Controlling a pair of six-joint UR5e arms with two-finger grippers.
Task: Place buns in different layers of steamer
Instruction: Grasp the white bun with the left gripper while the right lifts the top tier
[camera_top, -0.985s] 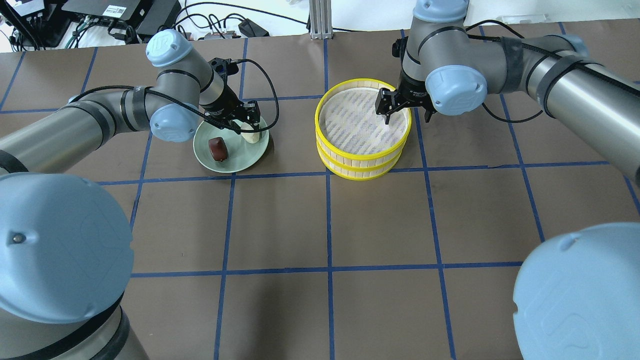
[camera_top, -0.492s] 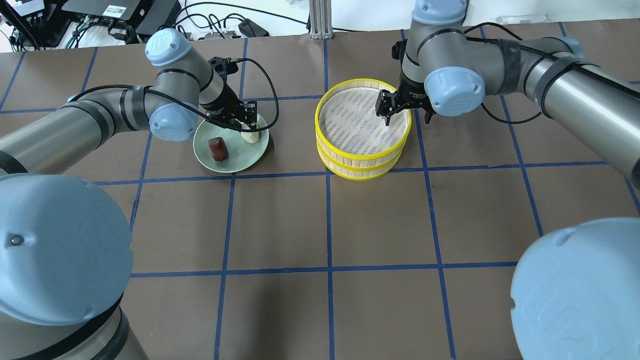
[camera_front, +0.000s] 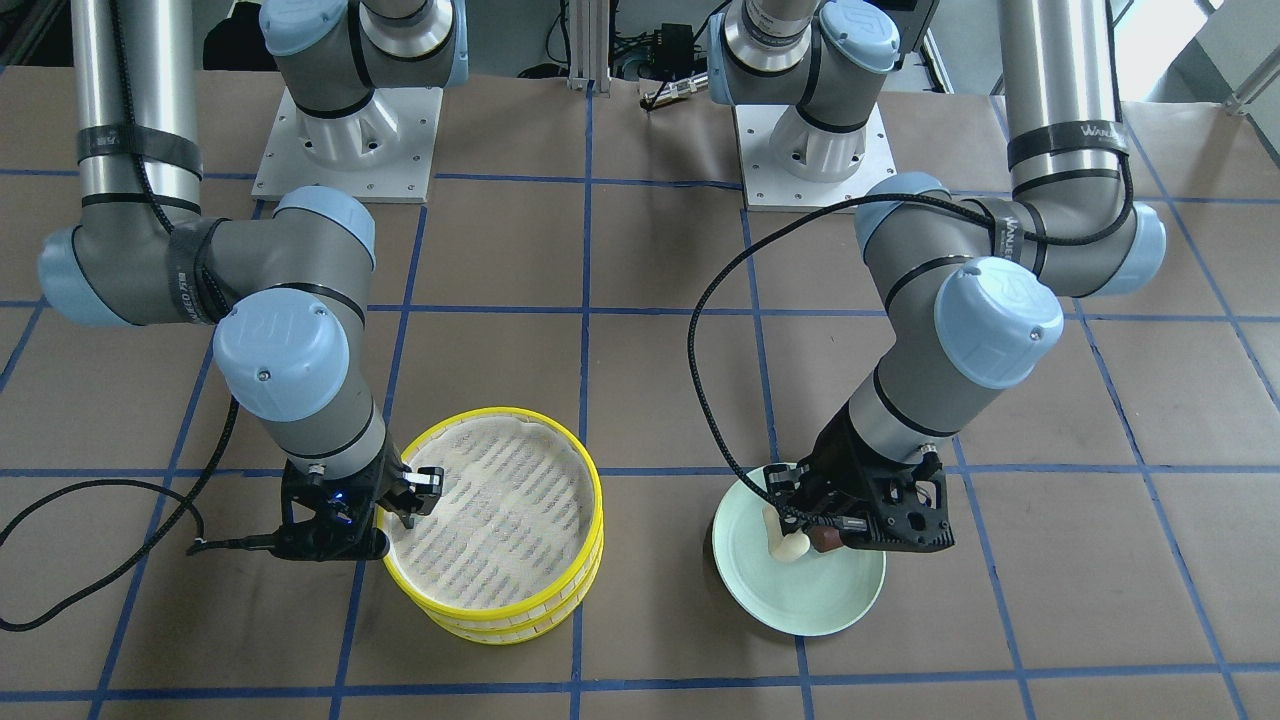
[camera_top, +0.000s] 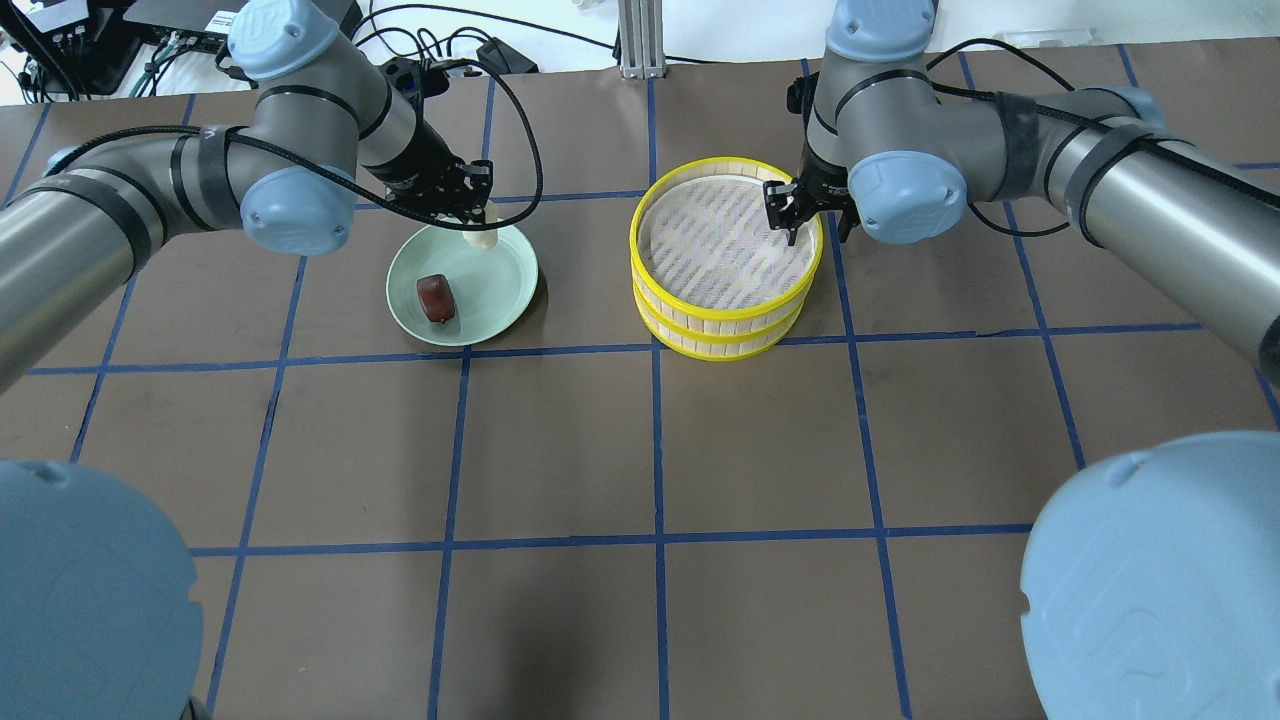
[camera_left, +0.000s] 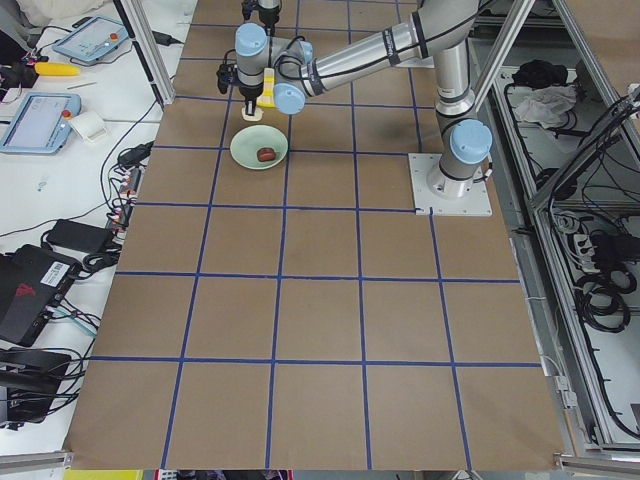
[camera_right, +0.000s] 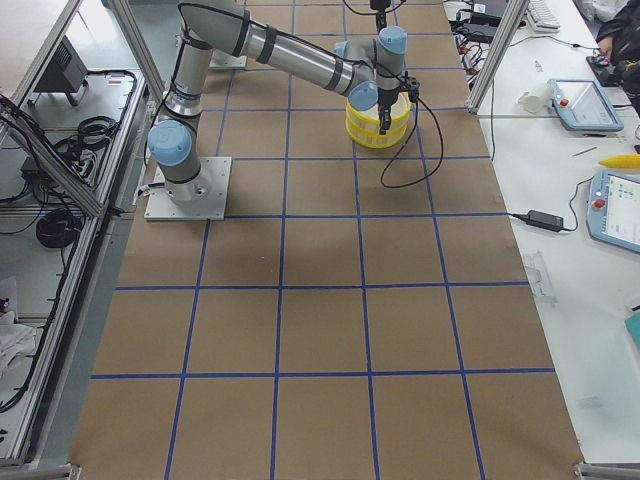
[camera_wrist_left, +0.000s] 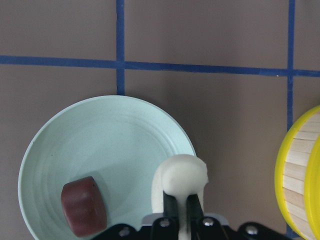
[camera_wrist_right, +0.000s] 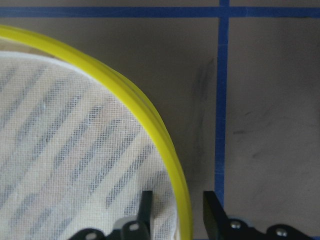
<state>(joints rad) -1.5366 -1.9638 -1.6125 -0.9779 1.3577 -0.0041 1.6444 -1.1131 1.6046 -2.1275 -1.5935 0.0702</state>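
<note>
buns: 2; white bun (camera_wrist_left: 180, 175) clamped in my left pincer (camera_wrist_left: 179, 210), brown bun (camera_wrist_left: 84, 206) on plate (camera_wrist_left: 110, 130).
steamer (camera_top: 728, 335): 1, two tiers stacked.
right pincer (camera_wrist_right: 177, 195): jaws apart, astride its rim.

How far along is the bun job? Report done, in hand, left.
Done: no bun shows in the steamer; tiers stacked, top liner bare. In hand: left gripper shut on the cream-white bun over the plate; right gripper open astride the steamer's top rim. Left: both placements; the brown bun lies on the plate.
</note>
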